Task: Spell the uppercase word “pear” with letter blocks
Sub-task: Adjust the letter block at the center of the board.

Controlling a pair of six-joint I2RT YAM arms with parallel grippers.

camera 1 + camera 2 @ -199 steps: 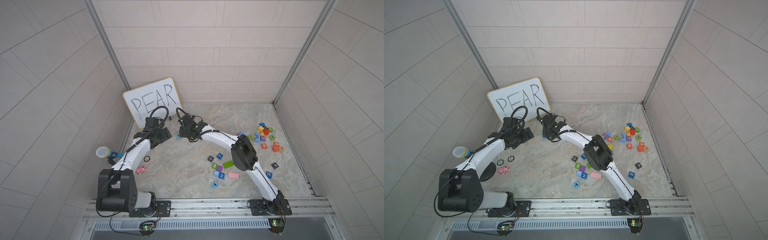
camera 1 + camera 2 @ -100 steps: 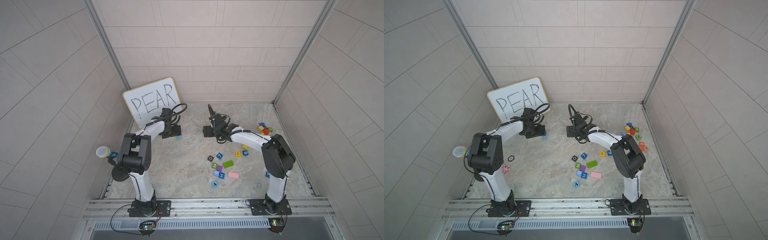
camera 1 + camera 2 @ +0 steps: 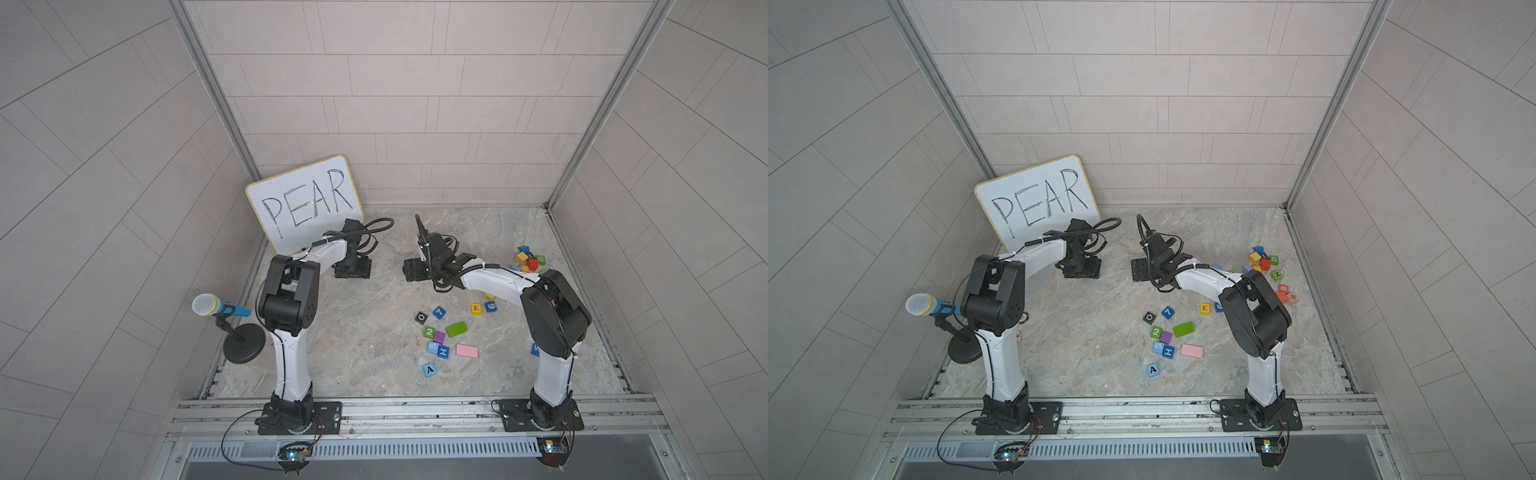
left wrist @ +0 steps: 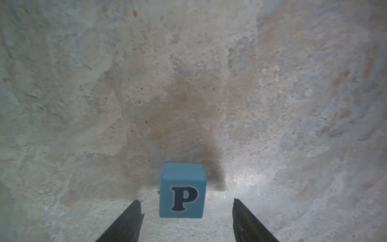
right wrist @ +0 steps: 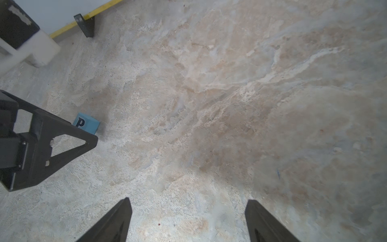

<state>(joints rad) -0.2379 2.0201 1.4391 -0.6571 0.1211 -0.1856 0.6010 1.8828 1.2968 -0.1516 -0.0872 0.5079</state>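
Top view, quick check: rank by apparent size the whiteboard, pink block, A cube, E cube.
1. whiteboard
2. pink block
3. A cube and E cube: look about alike, so not ranked.

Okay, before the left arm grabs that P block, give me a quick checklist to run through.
1. P block sits between the fingertips of the left gripper, P facing up: ok.
2. Jaws closed on it: not ok, gaps on both sides.
3. The right gripper is open, empty, apart from the P block: ok.
4. E block and A block in view, letters up: ok.
5. R block found: cannot tell.
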